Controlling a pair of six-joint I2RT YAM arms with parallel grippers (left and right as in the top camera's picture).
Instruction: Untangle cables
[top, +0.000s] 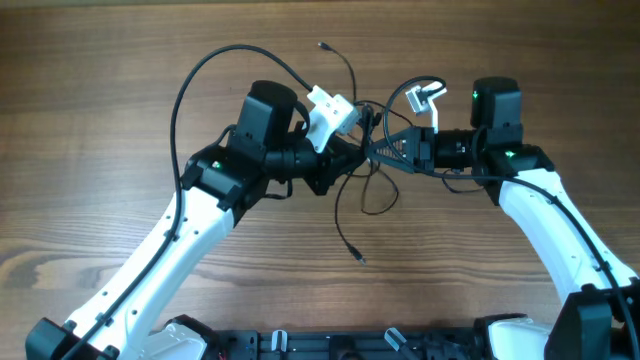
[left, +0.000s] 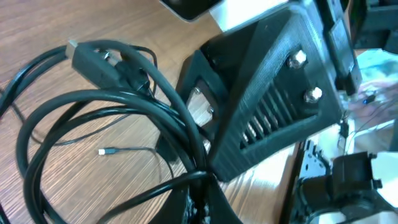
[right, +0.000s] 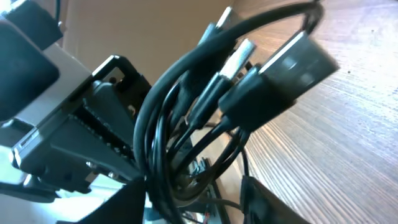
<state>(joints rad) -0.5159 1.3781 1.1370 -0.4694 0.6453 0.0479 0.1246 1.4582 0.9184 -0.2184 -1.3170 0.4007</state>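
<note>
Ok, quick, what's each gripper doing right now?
Left gripper: shut on the cables.
Right gripper: half open around the cables; whether it is closing is unclear.

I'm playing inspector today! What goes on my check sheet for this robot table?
Surface: wooden table, brown grain.
Job's things: thin black cables bunched between the two arms; one loose plug end trails toward the front, another toward the back.
Clutter: nothing seen.
Hands: left hand shut on the cables; right hand is in the same bunch, half open, but whether it is closing is unclear.
Cables: thicker black arm wire arches over the left arm.
Surroundings: black base hardware at the near edge.
</note>
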